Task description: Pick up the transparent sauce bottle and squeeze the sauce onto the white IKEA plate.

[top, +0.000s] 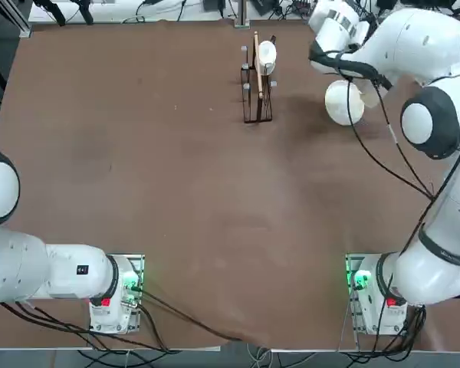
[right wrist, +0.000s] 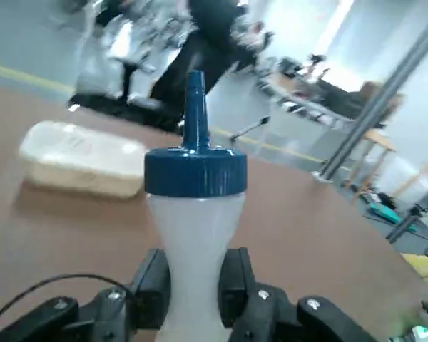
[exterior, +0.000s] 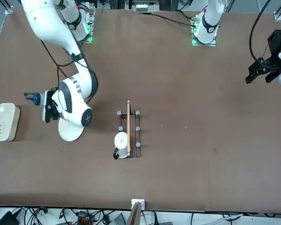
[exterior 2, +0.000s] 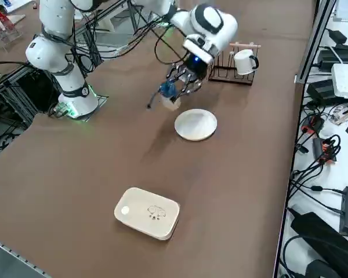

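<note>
Right now the right gripper (right wrist: 192,285) is clamped on the transparent sauce bottle (right wrist: 194,235), its two black fingers (right wrist: 153,288) pinching the narrow waist of the translucent body, and the wrist camera shows the blue cap and nozzle pointing straight away from the hand. From the right side view, the bottle (exterior 2: 169,94) hangs in the air off the table, tilted over, held just beside the near edge of the white IKEA plate (exterior 2: 195,124) rather than squarely above it. The front view agrees: the blue cap (exterior: 35,98) sticks out sideways from the gripper (exterior: 48,105), pointing towards the white rounded-rectangle dish (exterior: 4,122), while the plate (exterior: 70,132) peeks out from under the arm's wrist. Overhead, the plate (top: 343,103) is partly covered by the arm, and the bottle itself is hidden there. The plate's surface looks clean white in the side view. Off to one side stands the dark wire rack (exterior 2: 232,69) with a white mug (exterior 2: 244,61) hung on it, well apart from the plate. The brown table (top: 176,192) carries everything.
</note>
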Motion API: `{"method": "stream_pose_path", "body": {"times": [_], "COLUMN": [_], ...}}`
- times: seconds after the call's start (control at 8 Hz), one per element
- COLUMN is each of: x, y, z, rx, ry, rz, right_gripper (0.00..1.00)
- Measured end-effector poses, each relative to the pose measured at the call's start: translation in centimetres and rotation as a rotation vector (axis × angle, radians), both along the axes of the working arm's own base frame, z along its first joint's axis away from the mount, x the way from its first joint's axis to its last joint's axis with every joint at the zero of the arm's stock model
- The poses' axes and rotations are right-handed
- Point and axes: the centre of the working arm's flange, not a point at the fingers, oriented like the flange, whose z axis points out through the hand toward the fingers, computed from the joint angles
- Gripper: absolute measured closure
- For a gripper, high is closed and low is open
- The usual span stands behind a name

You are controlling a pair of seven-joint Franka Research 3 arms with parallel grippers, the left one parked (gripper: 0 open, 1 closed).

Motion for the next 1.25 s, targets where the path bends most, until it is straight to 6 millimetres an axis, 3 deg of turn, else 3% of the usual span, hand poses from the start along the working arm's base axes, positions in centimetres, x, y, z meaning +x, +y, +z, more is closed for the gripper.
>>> {"method": "stream_pose_path", "body": {"times": [0.38,0.62,0.88,1.25], "x": [-3.7,-6.7,-9.5,-12.5], "y": [-10.3,-16.4,-20.5,-23.6], "z": [-6.4,-9.3,-11.2,-13.0], "rx": [-0.191,-0.262,-0.313,-0.351], "ry": [-0.075,-0.145,-0.179,-0.196], "rz": [-0.106,-0.097,-0.100,-0.110], "right_gripper": [0.63,0.63,0.63,0.63]}}
